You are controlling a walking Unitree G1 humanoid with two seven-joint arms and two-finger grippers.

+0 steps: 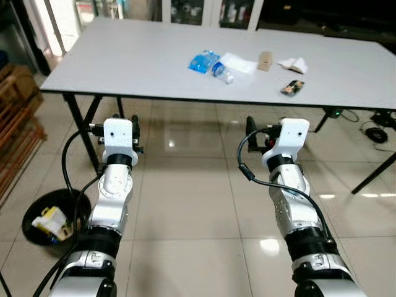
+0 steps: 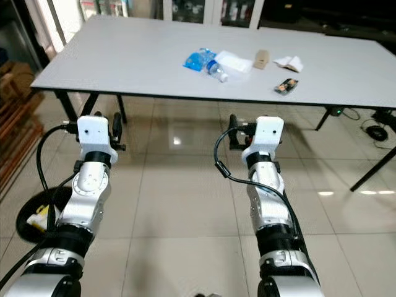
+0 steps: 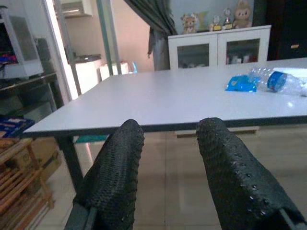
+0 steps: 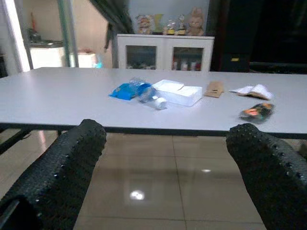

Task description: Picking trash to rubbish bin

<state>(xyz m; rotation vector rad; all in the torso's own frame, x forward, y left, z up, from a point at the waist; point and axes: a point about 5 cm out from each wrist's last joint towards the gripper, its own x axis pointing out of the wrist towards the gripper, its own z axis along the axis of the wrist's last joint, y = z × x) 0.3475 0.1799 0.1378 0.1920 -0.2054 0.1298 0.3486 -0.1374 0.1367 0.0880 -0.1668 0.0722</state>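
Note:
Trash lies on the grey table (image 1: 124,55): a blue wrapper (image 1: 202,62), a plastic bottle (image 1: 221,72) with a blue label, a clear white box (image 1: 239,62), a brown card piece (image 1: 265,60), crumpled white paper (image 1: 292,64) and a colourful packet (image 1: 292,88). A black rubbish bin (image 1: 52,223) stands on the floor at my left, with yellow and white trash inside. Both arms are raised in front of the table's near edge, higher than its top. My left gripper (image 3: 170,132) is open and empty. My right gripper (image 4: 168,134) is open wide and empty.
Black table legs (image 1: 80,127) stand ahead of my left arm. A wooden rack (image 1: 15,124) lines the left side. Cables and a device (image 1: 374,133) lie on the tiled floor at the right. White cabinets (image 4: 163,50) stand beyond the table.

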